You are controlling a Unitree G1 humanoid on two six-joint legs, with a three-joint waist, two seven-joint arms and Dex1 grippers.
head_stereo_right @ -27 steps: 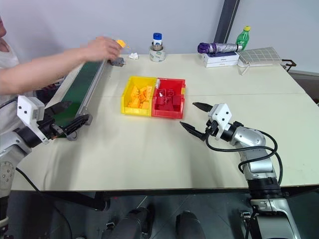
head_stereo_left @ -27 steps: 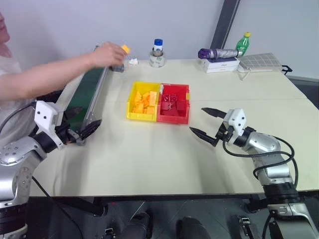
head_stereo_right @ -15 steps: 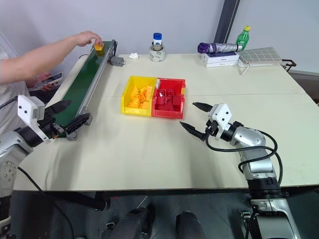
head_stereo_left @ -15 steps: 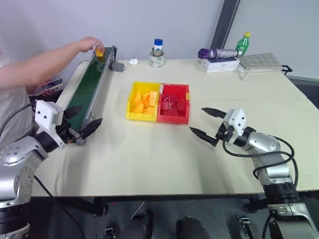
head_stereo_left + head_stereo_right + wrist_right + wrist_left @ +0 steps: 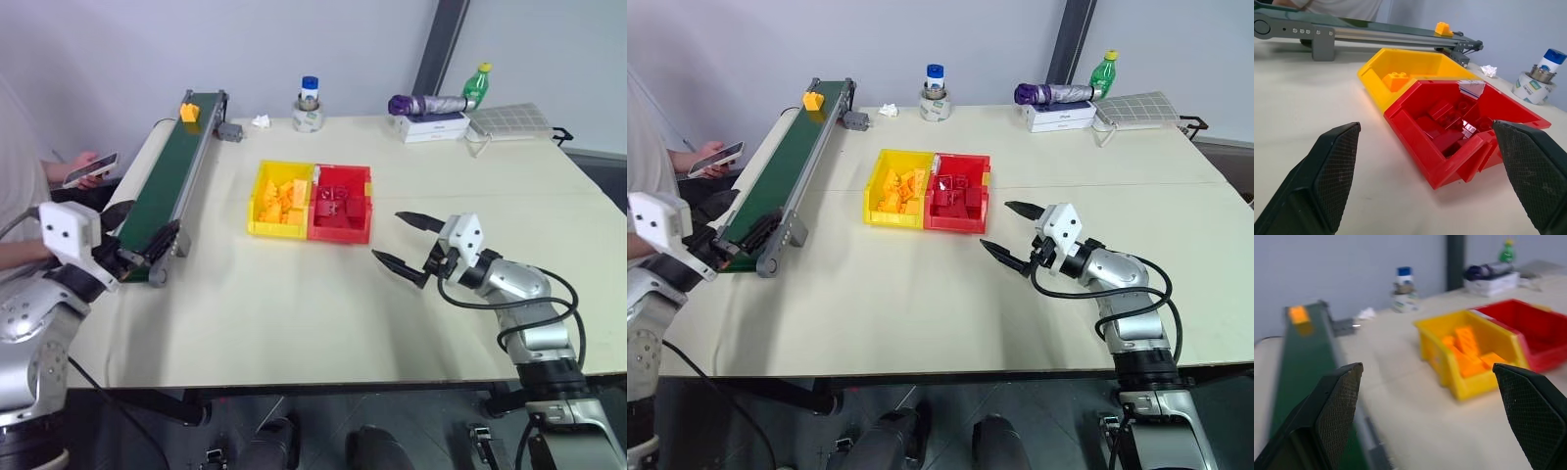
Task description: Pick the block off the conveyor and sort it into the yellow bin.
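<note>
The left gripper [image 5: 147,231] hangs at the near end of the conveyor [image 5: 167,181], its two black fingers spread wide with nothing between them; one finger lies over the belt's near end, the other by the conveyor's grey rail. The right gripper [image 5: 404,242] hovers just above the table [image 5: 294,304] on the far side of the bins from the conveyor, near the red bin [image 5: 342,204], and its fingers also stand wide apart and empty.

The block [image 5: 189,112] sits on the dark green belt at the conveyor's far end, well apart from both grippers. The yellow bin [image 5: 281,199] stands on the table beside the conveyor's middle stretch, joined to the red bin on the side away from the belt; it holds a heap of yellow bricks [image 5: 285,202], the red one red bricks [image 5: 1447,125]. A person's hand with a phone [image 5: 90,167] shows on the conveyor's outer side.
</note>
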